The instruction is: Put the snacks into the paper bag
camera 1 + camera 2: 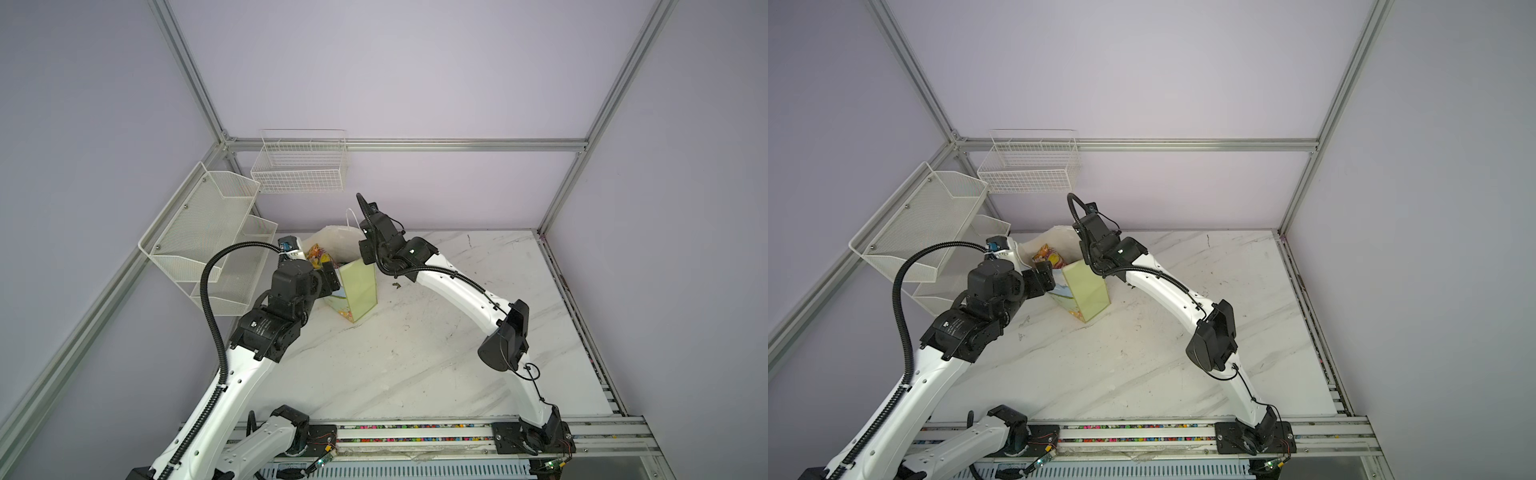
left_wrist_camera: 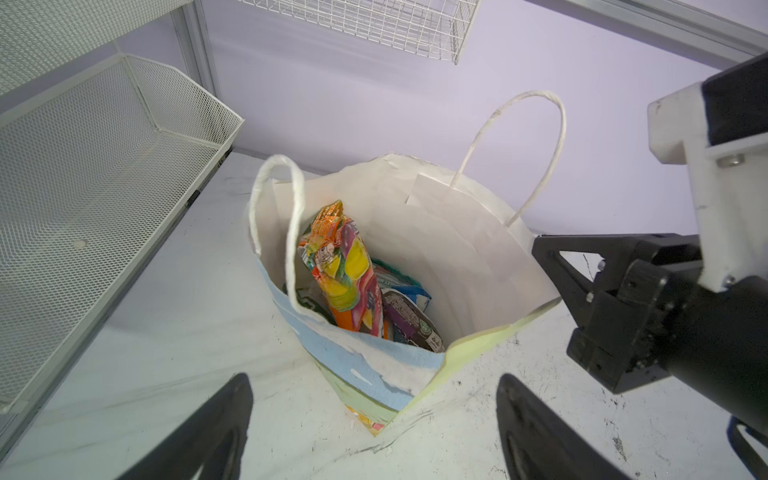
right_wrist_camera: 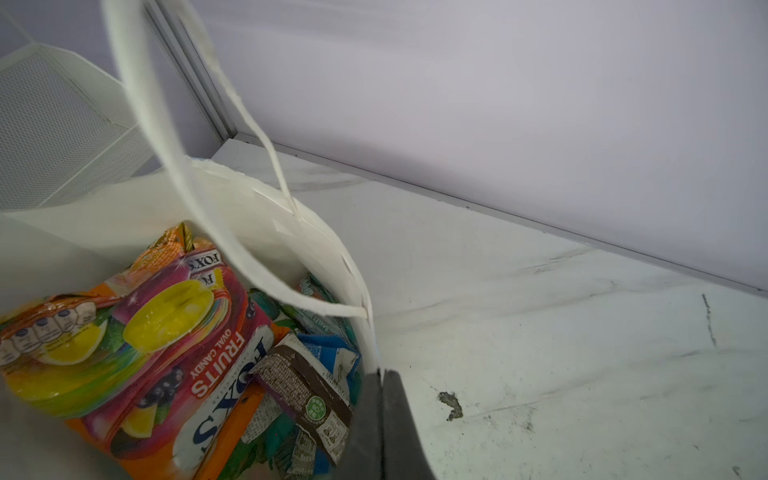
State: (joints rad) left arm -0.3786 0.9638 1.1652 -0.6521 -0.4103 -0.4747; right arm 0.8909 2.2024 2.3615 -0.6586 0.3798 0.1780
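Now, working from your left: the mesh rack (image 1: 208,237) is hanging on the left wall, and you are hovering the left gripper (image 2: 374,386) over the near rim of the paper bag (image 1: 358,286), its jaws spread wide and carrying nothing. The bag is standing upright on the table (image 1: 415,357), near the back left corner. The snacks (image 3: 166,332) are lying inside it: the orange packet (image 2: 345,266) is leaning tallest, the dark purple bar wrapper (image 2: 409,320) is resting beside it, and teal and blue corners are poking out underneath, though you are not getting a full count from here. On the right, the right gripper (image 3: 381,382) is squeezing fully closed and looks to be pinching the bag's side rim, pulling on it. No packet is showing on the table, so you are likely finishing the last drop. Next you are needing to lift the left claw clear of the string handle (image 2: 292,232), then release the rim gently so the bag is not tipping
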